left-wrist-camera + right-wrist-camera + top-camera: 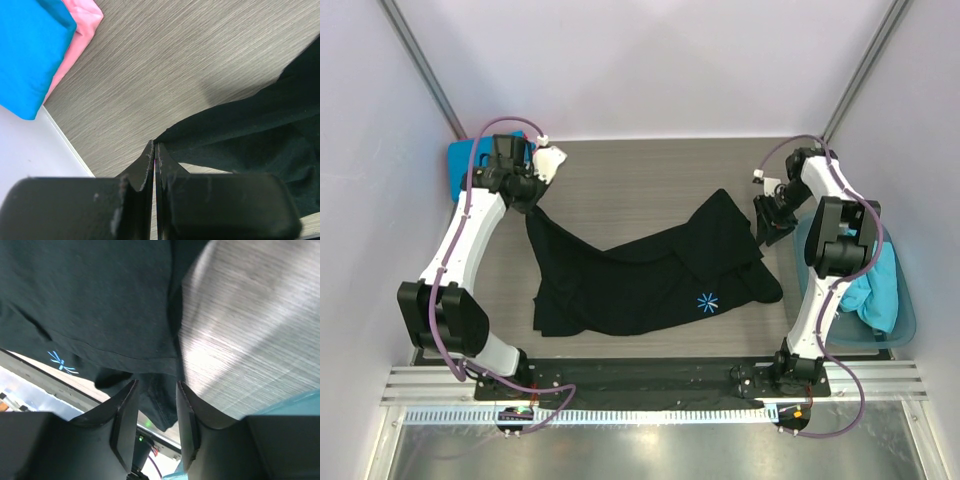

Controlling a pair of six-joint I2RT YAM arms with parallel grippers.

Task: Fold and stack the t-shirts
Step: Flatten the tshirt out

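left gripper (pixel 155 165) pinched closed, seemingly on the black shirt (pixel 250 135); blue shirt (pixel 27 50) atop pink shirt (pixel 80 30).

Lighting: bright, even, diffuse overhead.
Glare washes the grey wood-grain table (pixel 250 330) in the right wrist view; near black fingers (pixel 135 200) are blurred; large black cloth t-shirt (pixel 650 270) loses fold detail.

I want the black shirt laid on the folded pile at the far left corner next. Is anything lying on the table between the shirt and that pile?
Nothing visible does. Between the black t-shirt and the folded blue and pink shirts the left wrist view shows only bare table. The left gripper, shut on the shirt's edge, is beside the pile.
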